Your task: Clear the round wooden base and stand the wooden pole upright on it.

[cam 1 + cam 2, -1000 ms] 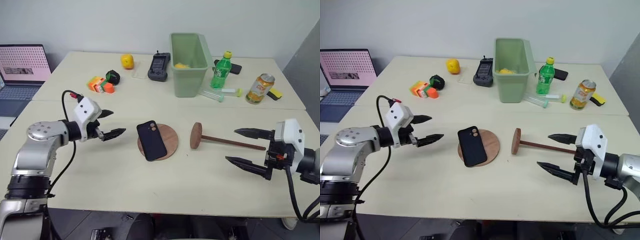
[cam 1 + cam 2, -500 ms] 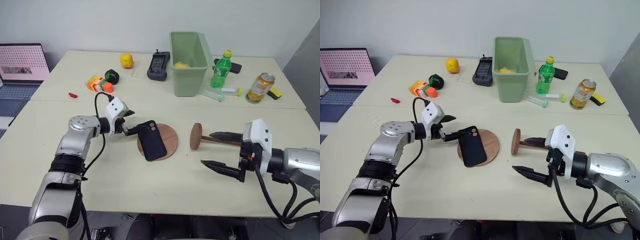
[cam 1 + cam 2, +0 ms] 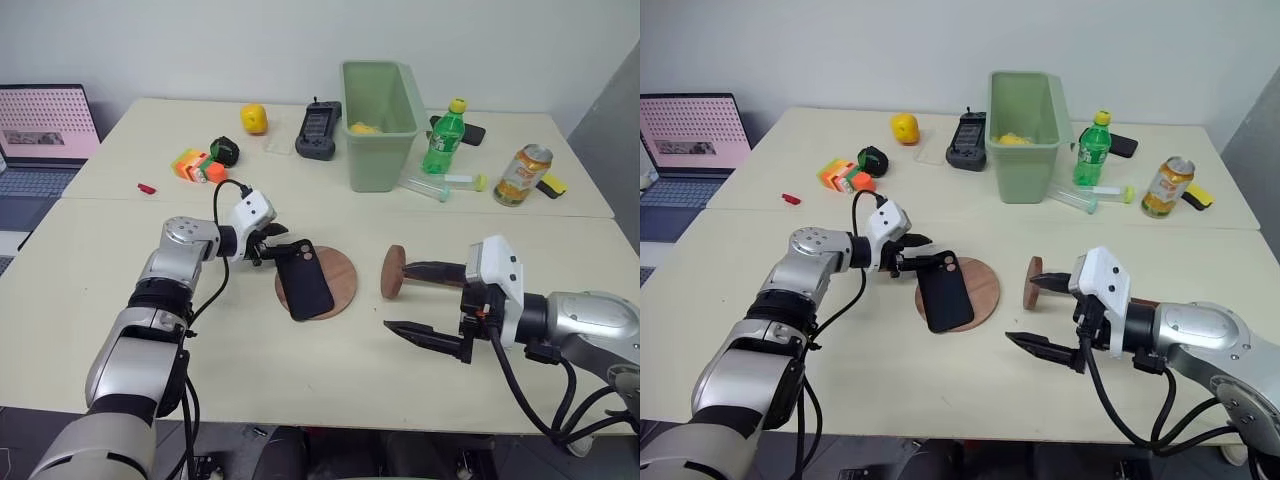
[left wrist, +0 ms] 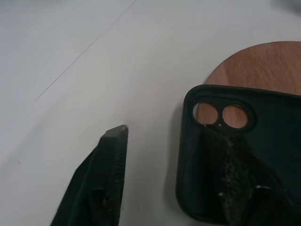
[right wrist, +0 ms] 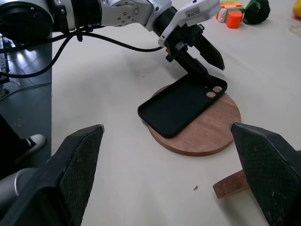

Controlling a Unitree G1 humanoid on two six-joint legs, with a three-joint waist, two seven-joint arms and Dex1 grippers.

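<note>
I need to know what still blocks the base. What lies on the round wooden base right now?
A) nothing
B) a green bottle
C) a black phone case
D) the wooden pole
C: a black phone case lies across the base, with the left end effector at its camera end; the pole lies on the table beside the base.

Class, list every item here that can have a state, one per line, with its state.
round wooden base, flat, partly covered
phone case, lying on the base, hollow side up
wooden pole, lying on its side
left gripper, half open, astride the case's edge
right gripper, open
bottle, upright, capped
can, upright
laptop, open, screen lit
</note>
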